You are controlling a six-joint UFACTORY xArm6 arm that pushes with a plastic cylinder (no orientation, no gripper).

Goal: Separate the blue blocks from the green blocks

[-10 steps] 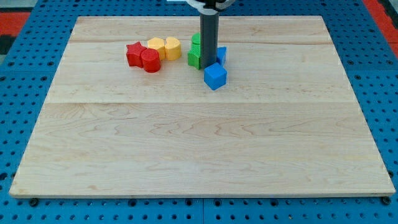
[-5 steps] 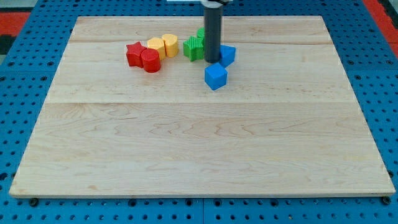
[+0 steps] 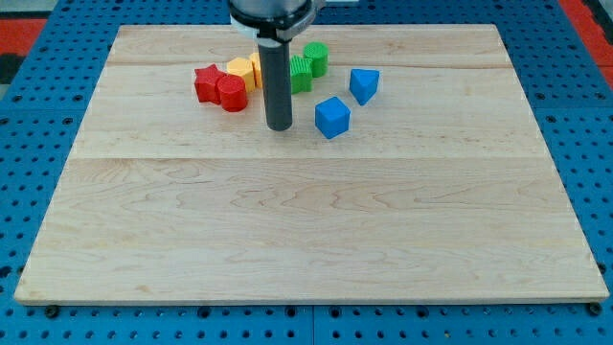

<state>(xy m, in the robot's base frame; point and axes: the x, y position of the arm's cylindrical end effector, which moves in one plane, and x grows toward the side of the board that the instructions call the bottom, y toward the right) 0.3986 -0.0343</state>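
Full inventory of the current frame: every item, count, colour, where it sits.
blue cube: 1, blue, upper middle of the board, to the view's right of my tip.
blue wedge-shaped block: 1, blue, up and right of the cube, apart from it.
green blocks: 2, green, near the view's top, touching each other, left of the blue wedge.
yellow blocks: 2 as far as shows, yellow, left of the rod, one partly hidden.
red blocks: 2, red, star shape and rounded one, leftmost.
wooden board: 1, pale wood.
blue pegboard: 1, surrounds the board.
my tip: 1, dark rod end, left of the blue cube, not touching any block.
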